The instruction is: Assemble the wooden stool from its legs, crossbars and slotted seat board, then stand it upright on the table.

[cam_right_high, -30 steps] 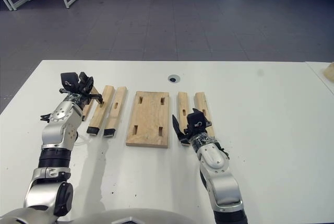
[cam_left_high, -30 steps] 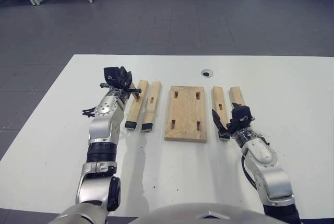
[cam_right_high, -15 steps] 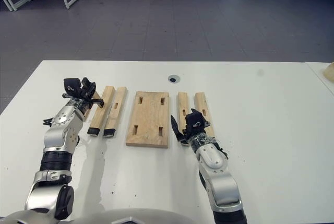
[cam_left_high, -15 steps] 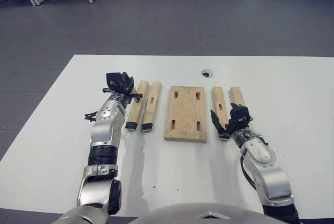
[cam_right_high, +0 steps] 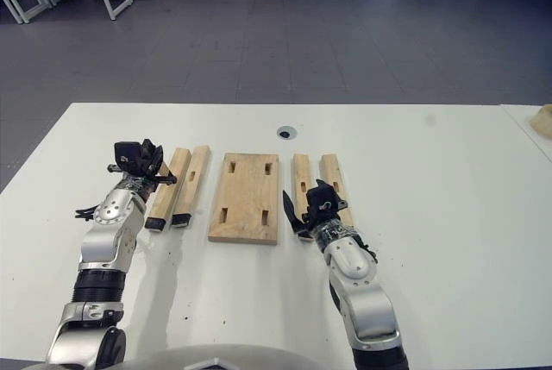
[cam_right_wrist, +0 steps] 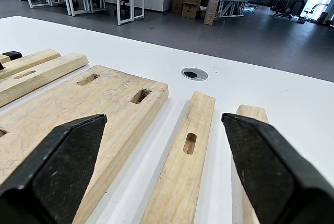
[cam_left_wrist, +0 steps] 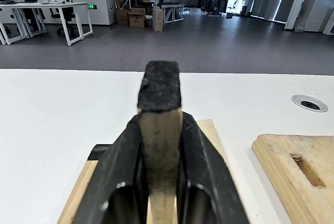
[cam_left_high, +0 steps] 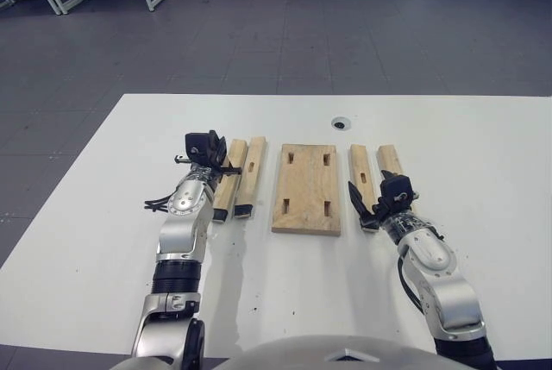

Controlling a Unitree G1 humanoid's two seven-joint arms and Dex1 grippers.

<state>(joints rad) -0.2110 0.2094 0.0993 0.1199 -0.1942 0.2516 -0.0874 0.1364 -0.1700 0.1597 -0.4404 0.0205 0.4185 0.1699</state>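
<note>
On the white table (cam_left_high: 95, 215), the left gripper (cam_left_high: 207, 153) is clamped tight on a wooden bar (cam_left_wrist: 160, 135) with a black tip. Its fingers (cam_left_wrist: 122, 177) press against both sides of the bar. It sits by the far end of the outer left leg (cam_left_high: 222, 196), at 9 o'clock from the seat board (cam_left_high: 306, 187). I cannot tell whether the bar touches the wood beneath it. The inner left leg (cam_left_high: 249, 176) lies just beside the outer one, both flat, with their black-capped ends pointing to 6 o'clock. The seat board lies flat in the middle with its four slots facing up. At its 3 o'clock the inner right leg (cam_left_high: 360, 167) and the outer right leg (cam_left_high: 388, 159) lie side by side. The right gripper (cam_left_high: 372, 191) is spread wide and empty over their near ends. A round cable hole (cam_left_high: 341, 122) sits at 1 o'clock from the board.
</note>
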